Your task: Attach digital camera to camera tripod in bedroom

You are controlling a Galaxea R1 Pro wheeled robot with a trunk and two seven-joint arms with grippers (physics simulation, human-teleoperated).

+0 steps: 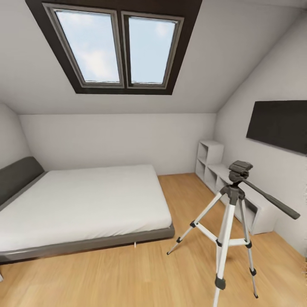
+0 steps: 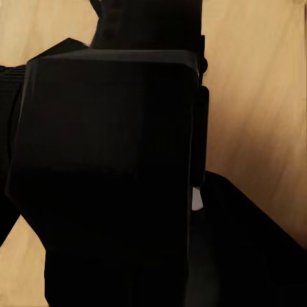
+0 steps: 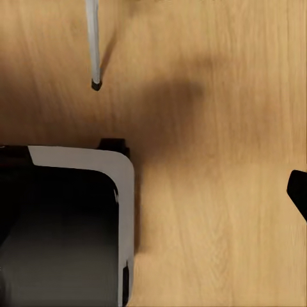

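While the robot stands in the bedroom, the head view runs, left to right: bed [image 1: 81, 204] with white mattress on a grey frame, skylights [image 1: 119, 47] above in the sloped ceiling, white shelf unit [image 1: 213, 166] against the far wall, tripod [image 1: 230, 234] on the wood floor [image 1: 128, 273], dark TV [image 1: 279, 125] on the right wall. Tripod stands upright near the bed's foot corner, legs spread, handle angled toward the right. Its head plate looks bare: no camera mounted.

Left wrist view: a dark boxy mass close to the lens, floor behind it; cannot say what it is, nor how the left jaws stand. Right wrist view: floor, one silver tripod leg tip, a dark grey-edged robot part; right jaws' state cannot be told.

Judgement: room reached, tripod near; camera's whereabouts unclear, attaching yet to do.
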